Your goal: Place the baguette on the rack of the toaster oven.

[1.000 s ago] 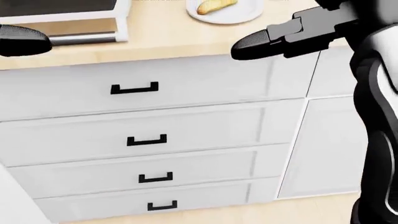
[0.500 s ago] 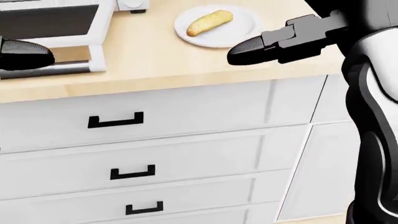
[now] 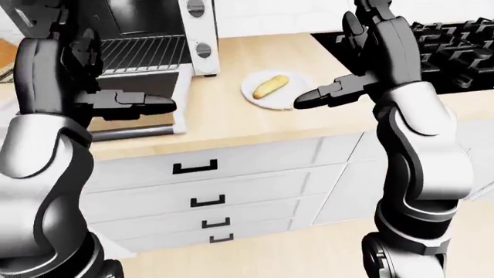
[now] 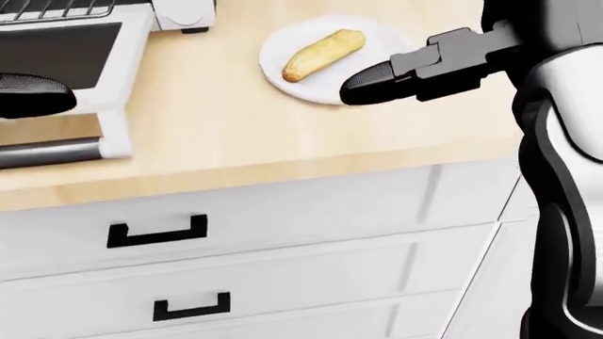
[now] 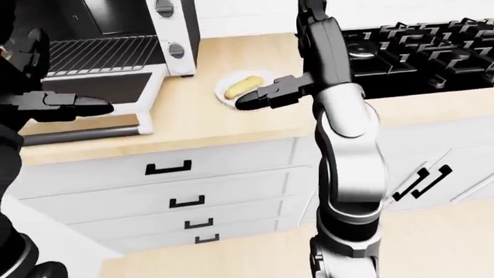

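The baguette (image 4: 322, 54) lies on a white plate (image 4: 306, 90) on the wooden counter, to the right of the toaster oven. The oven's door (image 4: 59, 51) hangs open, and its wire rack (image 3: 143, 52) shows inside in the left-eye view. My right hand (image 4: 377, 81) is open and empty, its fingers stretched out over the plate's right rim, just right of the baguette. My left hand (image 4: 37, 95) is open and empty, hovering over the open door at the head view's left edge.
A black stove (image 5: 417, 52) sits on the counter to the right of the plate. White drawers with black handles (image 4: 155, 233) run below the counter edge. The oven door's grey handle (image 4: 47, 152) juts toward the counter edge.
The camera has tilted up and moved closer, so the counter, plate and oven slid down the picture. My right hand's tip now overlaps the plate's right rim.
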